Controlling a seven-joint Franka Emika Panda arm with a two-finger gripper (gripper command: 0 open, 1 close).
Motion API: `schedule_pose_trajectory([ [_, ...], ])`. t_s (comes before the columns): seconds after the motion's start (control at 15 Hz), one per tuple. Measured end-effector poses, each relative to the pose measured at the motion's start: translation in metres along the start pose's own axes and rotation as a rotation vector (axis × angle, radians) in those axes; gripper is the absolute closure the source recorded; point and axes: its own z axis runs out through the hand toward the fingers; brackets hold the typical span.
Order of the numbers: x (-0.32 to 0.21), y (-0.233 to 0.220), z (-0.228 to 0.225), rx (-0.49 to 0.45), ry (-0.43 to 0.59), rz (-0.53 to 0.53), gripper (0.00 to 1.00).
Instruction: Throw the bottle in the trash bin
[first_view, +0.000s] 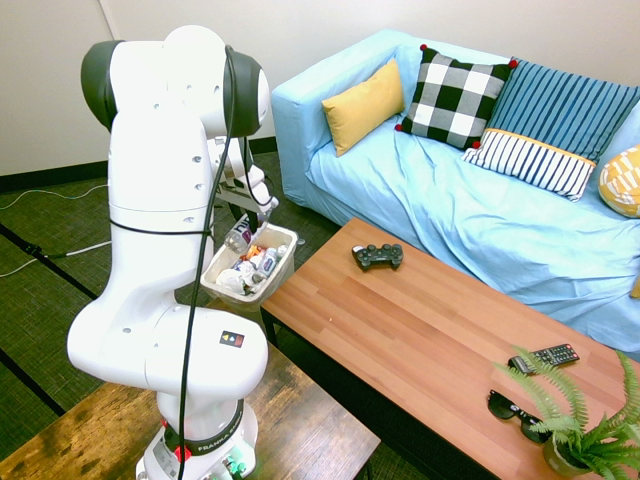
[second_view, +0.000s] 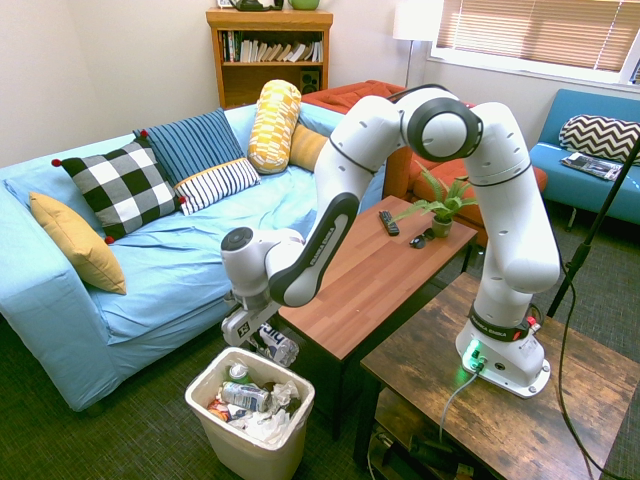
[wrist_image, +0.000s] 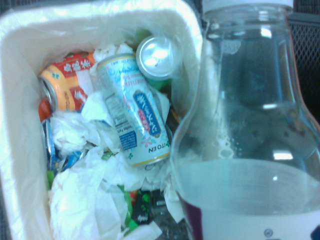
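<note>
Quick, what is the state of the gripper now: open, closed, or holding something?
Gripper: closed on the bottle, which it holds above the rim of the trash bin.

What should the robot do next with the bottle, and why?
Probably open the pincer and let go. It grips the bottle just above the bin's rim, near the table-side edge, over the cans and paper inside. A tiny nudge toward the middle first might be safer.
</note>
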Motion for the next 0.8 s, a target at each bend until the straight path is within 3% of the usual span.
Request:
schedule_pose_trajectory([
  [0.8,0.003,-0.009,0.027,-0.042,0.015,0.024,0.00],
])
